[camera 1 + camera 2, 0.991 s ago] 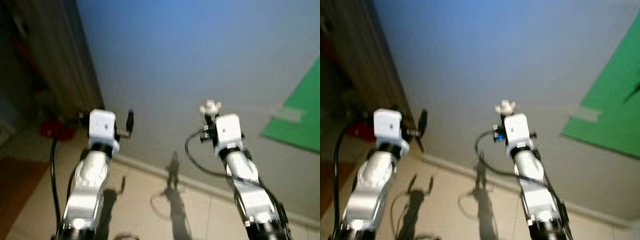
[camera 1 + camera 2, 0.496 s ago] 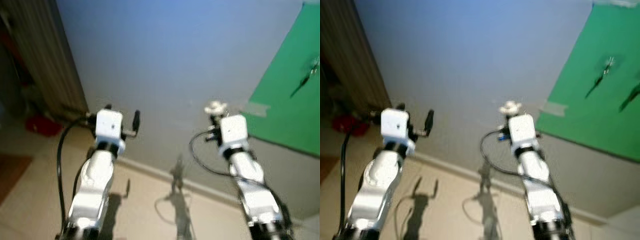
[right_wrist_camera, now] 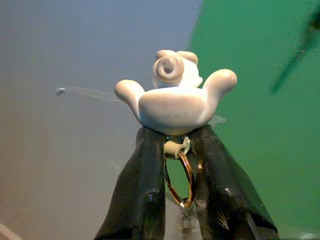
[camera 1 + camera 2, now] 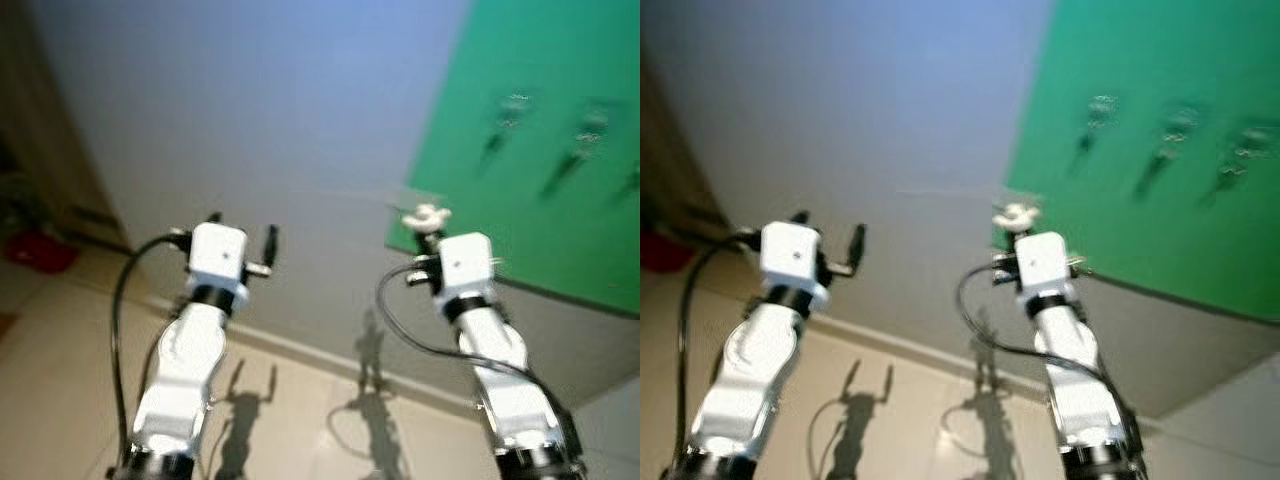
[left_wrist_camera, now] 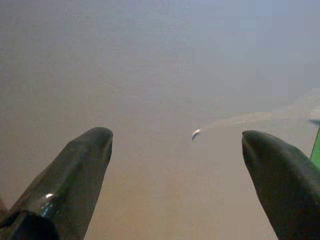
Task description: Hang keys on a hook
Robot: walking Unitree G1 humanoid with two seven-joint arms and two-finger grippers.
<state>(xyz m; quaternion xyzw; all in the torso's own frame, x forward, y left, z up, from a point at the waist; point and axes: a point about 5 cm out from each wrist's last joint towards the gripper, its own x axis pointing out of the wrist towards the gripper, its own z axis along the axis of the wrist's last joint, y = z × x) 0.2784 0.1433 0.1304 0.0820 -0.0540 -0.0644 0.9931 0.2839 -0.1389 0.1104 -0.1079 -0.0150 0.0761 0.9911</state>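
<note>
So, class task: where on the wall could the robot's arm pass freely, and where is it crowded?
Free: the bare grey wall left of the green panel, ahead of the open left pincer. Crowded: the panel's upper part, where the hooks sit in a row. The right pincer grips the white charm keyring.

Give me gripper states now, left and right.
Left gripper: open, holding nothing, facing the bare grey wall.
Right gripper: shut on the white rubbery figurine keychain with its brass ring.

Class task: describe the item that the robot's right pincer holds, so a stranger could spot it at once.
Start at the green panel on the wall, then drop to the right pincer before it. Pinched there is a white keychain figure on a gold ring; the left pincer holds nothing.
</note>
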